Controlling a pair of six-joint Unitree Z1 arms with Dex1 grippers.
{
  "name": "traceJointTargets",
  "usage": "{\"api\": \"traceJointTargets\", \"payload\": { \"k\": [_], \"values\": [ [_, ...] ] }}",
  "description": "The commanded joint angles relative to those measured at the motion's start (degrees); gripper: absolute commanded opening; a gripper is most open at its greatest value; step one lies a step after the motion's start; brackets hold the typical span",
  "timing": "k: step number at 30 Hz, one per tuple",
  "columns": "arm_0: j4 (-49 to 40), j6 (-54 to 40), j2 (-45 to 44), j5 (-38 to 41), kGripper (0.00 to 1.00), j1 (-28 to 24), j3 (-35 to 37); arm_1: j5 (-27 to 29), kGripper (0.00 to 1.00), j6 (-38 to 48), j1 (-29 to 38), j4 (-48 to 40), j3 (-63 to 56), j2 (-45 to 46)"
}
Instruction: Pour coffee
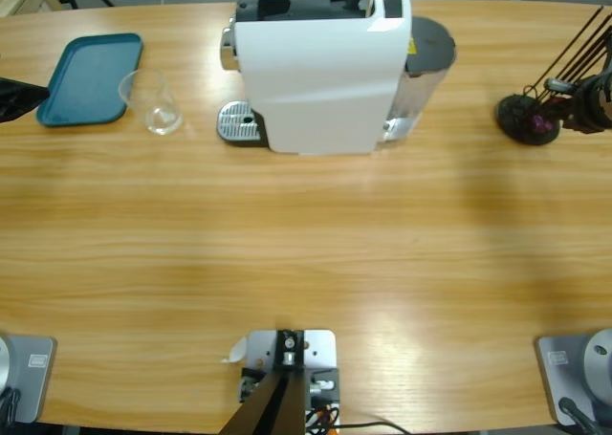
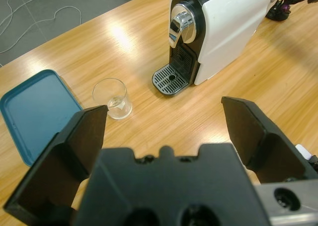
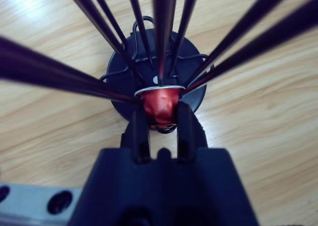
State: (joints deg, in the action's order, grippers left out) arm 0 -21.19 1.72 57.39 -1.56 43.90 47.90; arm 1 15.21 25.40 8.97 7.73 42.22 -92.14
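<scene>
Wooden table [image 1: 306,253], left hand [image 2: 164,121] spread wide — empty, right hand [image 3: 160,117] clamping red capsule [image 3: 159,103] in rack [image 3: 155,79]

A white coffee machine [image 1: 320,72] stands at the far side of a long wooden table [image 1: 306,263], its drip grate [image 1: 239,124] facing a teal tray [image 1: 91,78]. A black wire rack [image 1: 535,110] sits well apart, at the other end.

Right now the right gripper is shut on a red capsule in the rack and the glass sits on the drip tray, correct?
Not quite. The glass stands on the table beside the drip tray, per the left wrist view. The right gripper is shut on the red capsule in the rack.
</scene>
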Motion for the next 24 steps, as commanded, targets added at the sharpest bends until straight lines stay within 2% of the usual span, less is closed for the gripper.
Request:
{"api": "traceJointTargets", "payload": {
  "k": [1,12,18,22,24],
  "values": [
    [0.20,0.04,-0.17,-0.37,0.982,0.66,-1.93,1.58,0.000,0.21,0.95,11.47,5.99,7.32],
    [0.19,0.04,0.62,-0.28,0.987,0.66,-1.60,1.49,0.000,-0.46,1.55,27.15,19.40,13.86],
    [0.19,0.00,1.01,-0.37,0.987,0.66,-0.86,1.38,0.000,-0.99,2.30,31.84,22.81,16.66],
    [0.19,-0.14,1.95,-0.37,0.987,0.66,-0.16,0.43,0.000,-5.52,4.53,35.46,26.86,17.29],
    [0.10,-0.14,2.64,-0.37,0.987,0.66,0.61,-0.25,0.000,-9.23,8.01,37.08,28.84,17.41]
  ]
}}
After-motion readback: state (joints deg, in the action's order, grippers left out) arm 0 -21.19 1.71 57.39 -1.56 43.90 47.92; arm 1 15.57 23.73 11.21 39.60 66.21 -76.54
